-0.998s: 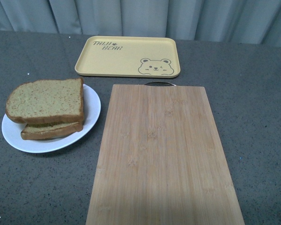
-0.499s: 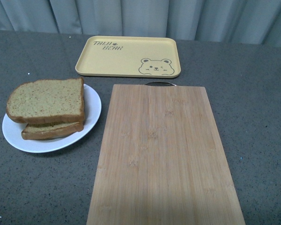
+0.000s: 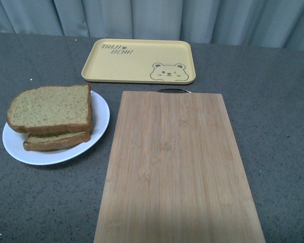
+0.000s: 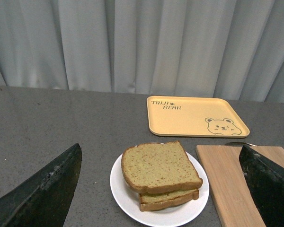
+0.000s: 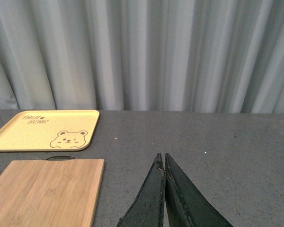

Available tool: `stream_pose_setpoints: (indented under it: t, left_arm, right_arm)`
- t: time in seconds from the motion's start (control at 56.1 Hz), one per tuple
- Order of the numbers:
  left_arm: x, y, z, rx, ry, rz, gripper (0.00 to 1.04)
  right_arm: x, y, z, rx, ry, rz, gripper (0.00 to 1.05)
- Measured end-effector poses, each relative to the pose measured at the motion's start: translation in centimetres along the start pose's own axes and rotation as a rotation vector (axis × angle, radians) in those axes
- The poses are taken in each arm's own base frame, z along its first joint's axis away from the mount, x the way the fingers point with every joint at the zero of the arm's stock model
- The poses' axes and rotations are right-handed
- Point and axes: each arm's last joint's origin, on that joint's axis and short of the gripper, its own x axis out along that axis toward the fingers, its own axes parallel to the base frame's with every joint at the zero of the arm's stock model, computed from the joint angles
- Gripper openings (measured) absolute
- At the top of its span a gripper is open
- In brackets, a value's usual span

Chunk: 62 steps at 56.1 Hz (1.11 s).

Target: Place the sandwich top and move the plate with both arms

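The work surface is a dark grey speckled tabletop [image 3: 283,126] backed by a pleated grey curtain [image 3: 157,17]; a bamboo cutting board [image 3: 177,167] lies at centre, with a yellow bear-print tray [image 3: 137,61] beyond it.

The white plate [image 3: 99,119] sits left of the board, near its edge but apart; the sandwich top [image 3: 50,107] lies flat on a lower slice [image 3: 55,140], and the stack sits inside the plate's left rim.

I judge the bread light, soft and easily dented, so I avoid pinching it. The plate looks stiff, smooth and liable to slip, so I plan opposing holds on bare rim, one per arm, keeping it level.

The left gripper [image 4: 161,149] is spread wide and holds nothing; the right gripper [image 5: 163,156] has its fingers pressed together, also holding nothing, above bare tabletop.
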Motion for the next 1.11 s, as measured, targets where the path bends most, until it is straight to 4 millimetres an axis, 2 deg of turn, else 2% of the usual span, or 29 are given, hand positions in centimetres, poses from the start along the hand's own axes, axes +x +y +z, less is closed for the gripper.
stream_pose_setpoints:
  t: [0.267,0.303,0.838,0.98,1.105]
  left_arm:
    - [0.0,0.0,0.0,0.0,0.0,0.0,0.98]
    - [0.0,0.0,0.0,0.0,0.0,0.0,0.98]
    - [0.0,0.0,0.0,0.0,0.0,0.0,0.98]
    - [0.0,0.0,0.01,0.0,0.0,0.001,0.98]
    - [0.82,0.11,-0.34,-0.138,0.294,0.177,0.98]
  right_arm:
    - [-1.07,0.0,-0.27,0.0,0.006,0.001,0.01]
    - [-1.07,0.0,-0.28,-0.002,0.006,0.001,0.04]
    - [-1.07,0.0,-0.28,-0.002,0.006,0.001,0.97]
    - [-1.07,0.0,-0.28,-0.003,0.006,0.001,0.95]
    - [-1.07,0.0,-0.28,-0.002,0.006,0.0,0.95]
